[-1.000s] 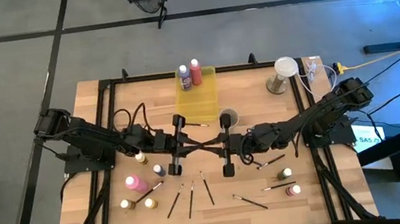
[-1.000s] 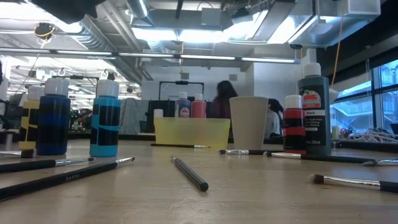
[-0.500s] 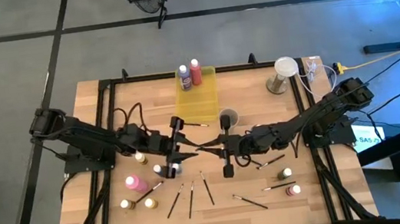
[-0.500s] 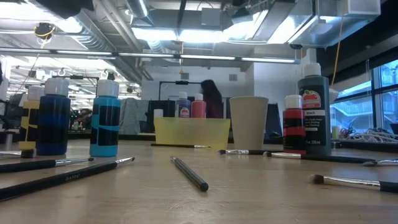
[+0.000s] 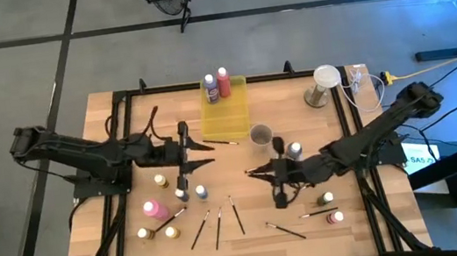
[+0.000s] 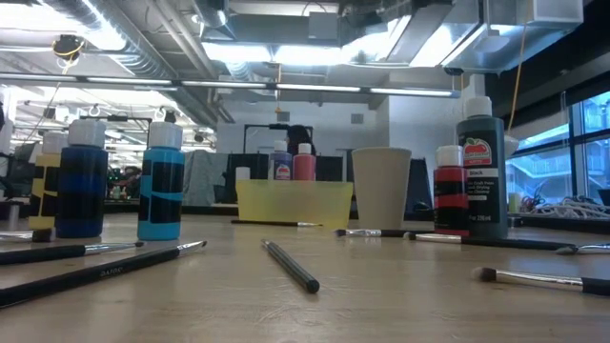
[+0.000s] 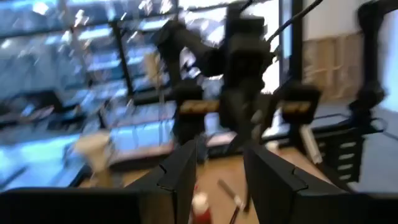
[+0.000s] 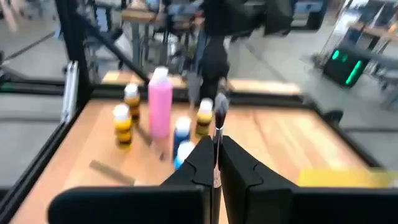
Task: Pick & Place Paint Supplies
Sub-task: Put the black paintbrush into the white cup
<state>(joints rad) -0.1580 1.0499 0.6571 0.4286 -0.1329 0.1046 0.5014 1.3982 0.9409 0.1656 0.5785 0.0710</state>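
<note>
Both arms are stretched in high over the counter from their own sides, reaching toward the middle. The left arm comes in from the left edge, elbow bent, and its gripper sits left of center with the two fingers parted a bit, a clear gap between them in the wrist view. The right arm runs in at a diagonal from the right edge, and its gripper is just right of center, fingers pinched together. The two grippers are apart, not touching each other.
</note>
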